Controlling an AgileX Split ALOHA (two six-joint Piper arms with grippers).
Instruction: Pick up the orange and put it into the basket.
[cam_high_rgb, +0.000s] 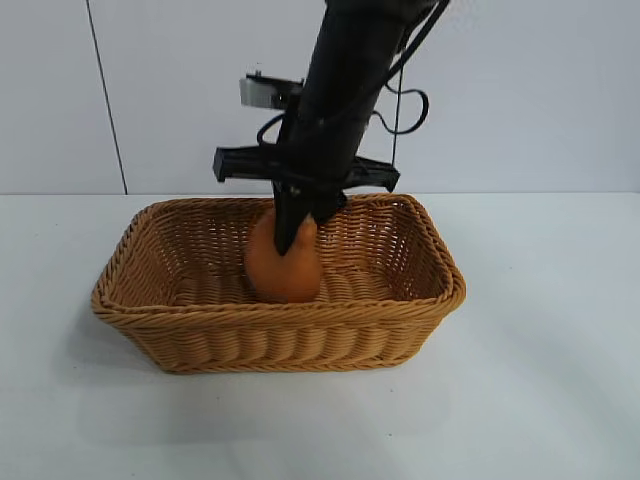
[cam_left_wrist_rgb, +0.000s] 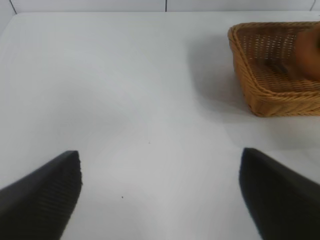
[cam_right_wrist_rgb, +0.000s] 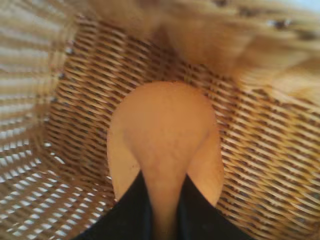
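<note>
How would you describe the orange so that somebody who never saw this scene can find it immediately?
Find the wicker basket, the only large thing on the white table. Inside it, near the middle, the right claw comes down from above and grips the orange by its narrow top. It is the only smooth, matte, brownish-orange lump against the woven walls, pear-shaped with a wide round base.

Orange (cam_high_rgb: 285, 265) top hidden behind right gripper (cam_high_rgb: 292, 232).

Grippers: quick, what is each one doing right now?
Left gripper: open, empty, above the bare table.
Right gripper: shut on the orange, inside the basket.
</note>
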